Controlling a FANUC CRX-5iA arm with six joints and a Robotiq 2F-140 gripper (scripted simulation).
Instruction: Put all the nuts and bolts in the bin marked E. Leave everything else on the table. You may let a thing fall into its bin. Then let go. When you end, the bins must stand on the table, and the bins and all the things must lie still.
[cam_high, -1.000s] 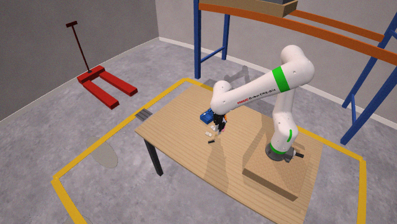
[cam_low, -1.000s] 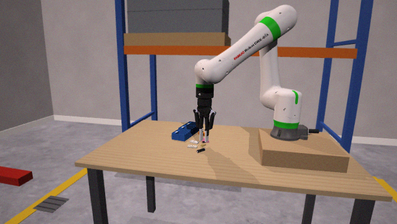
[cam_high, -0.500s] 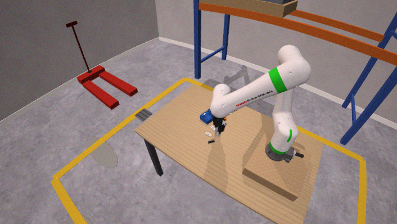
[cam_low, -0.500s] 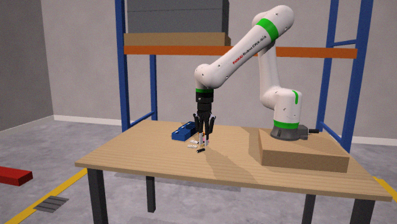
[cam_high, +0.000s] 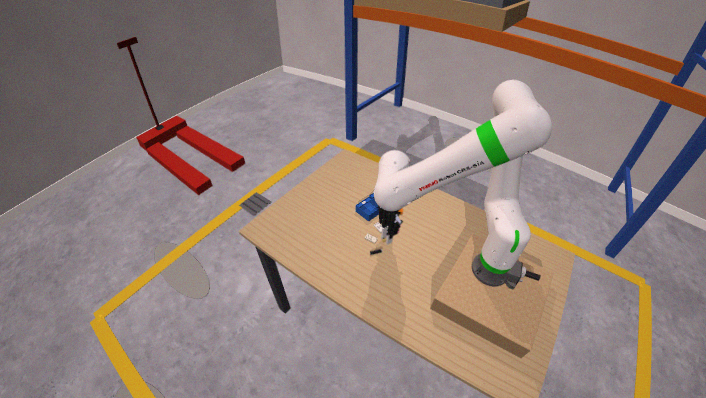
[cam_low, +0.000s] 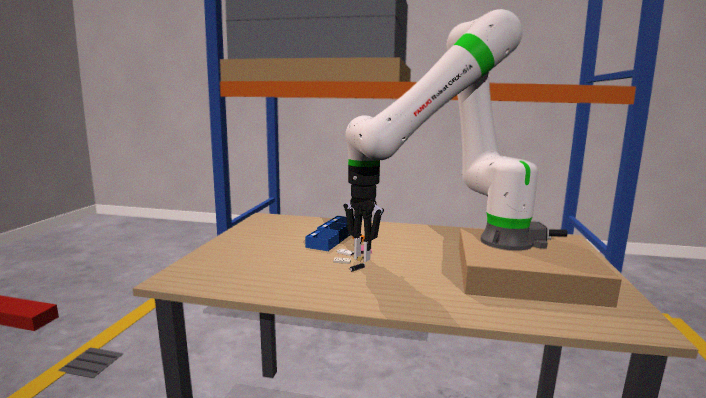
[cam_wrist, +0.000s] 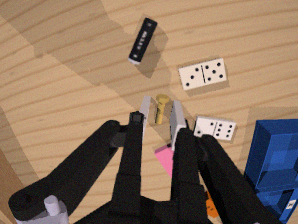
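A small brass bolt (cam_wrist: 160, 108) lies on the table between my fingertips. My gripper (cam_wrist: 160, 108) points straight down over it, low above the table, with its fingers a narrow gap apart and nothing gripped; it also shows in the top and exterior views (cam_high: 388, 239) (cam_low: 363, 256). A blue bin (cam_wrist: 273, 163) (cam_high: 366, 206) (cam_low: 327, 233) with compartments stands just beside the gripper. I cannot read its letter.
Two white dominoes (cam_wrist: 202, 74) (cam_wrist: 214, 128) lie near the bolt. A small black stick (cam_wrist: 143, 40) (cam_low: 356, 268) lies farther out. A pink piece (cam_wrist: 164, 160) and an orange piece (cam_wrist: 210, 204) lie under my fingers. The raised robot base block (cam_low: 540, 272) stands on the right.
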